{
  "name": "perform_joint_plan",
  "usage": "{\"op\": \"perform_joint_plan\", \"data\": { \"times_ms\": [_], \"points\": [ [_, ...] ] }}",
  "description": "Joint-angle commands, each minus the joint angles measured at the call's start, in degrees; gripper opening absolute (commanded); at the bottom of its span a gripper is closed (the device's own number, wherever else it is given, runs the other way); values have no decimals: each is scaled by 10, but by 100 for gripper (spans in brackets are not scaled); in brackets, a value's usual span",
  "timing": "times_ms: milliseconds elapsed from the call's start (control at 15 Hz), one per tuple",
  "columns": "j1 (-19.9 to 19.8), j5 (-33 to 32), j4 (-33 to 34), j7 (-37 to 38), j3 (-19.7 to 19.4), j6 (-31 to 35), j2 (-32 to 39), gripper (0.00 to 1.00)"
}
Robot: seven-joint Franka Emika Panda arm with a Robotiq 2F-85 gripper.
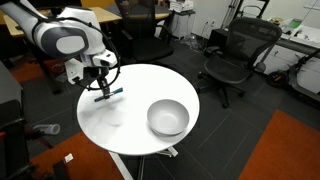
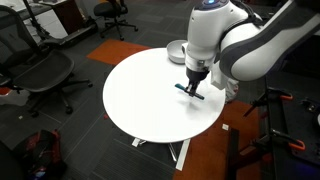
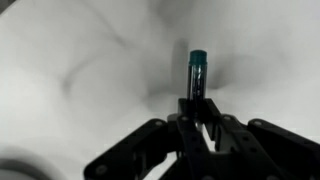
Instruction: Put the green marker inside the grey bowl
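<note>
Judging by the wrist view, the claw (image 3: 197,112) is drawn narrow onto the green marker (image 3: 197,72), says Ana. A finger presses on either side of the barrel, and the teal end pokes out well ahead.

Agreed, it has hold of the pen, says Ben. It sits low over the tabletop (image 1: 130,125), on the side away from the grey bowl (image 1: 168,117). I cannot tell whether the marker is lifted clear or touching the surface.

– That is my first worry. Carried sideways that low, the free end could drag on the tabletop and twist in the grip.

– The hold also looks to be near the middle of a thin round barrel. A quick swing might let it pivot or slip out. Once loose, it could roll off the round tabletop, since I see no lip on it.

– Then there is the bowl. It stands well apart from the pen and its wall is smooth. If the claw arrives too low, it or the marker could knock the rim and shove the bowl away.

– Letting go off-centre or from too high is the other risk, because the marker could glance off the rim and land outside. I would want it over the middle of the bowl before the fingers part.
</note>
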Motion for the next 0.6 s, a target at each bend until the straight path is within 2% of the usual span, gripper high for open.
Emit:
{"op": "perform_joint_plan", "data": {
  "times_ms": [0, 267, 533],
  "points": [
    [-18, -27, -5, -5, -20, -22, -53, 5],
    [-42, -58, 27, -3, -43, -36, -68, 5],
    [-74, -74, 90, -10, -54, -63, -56, 5]
  ]
}}
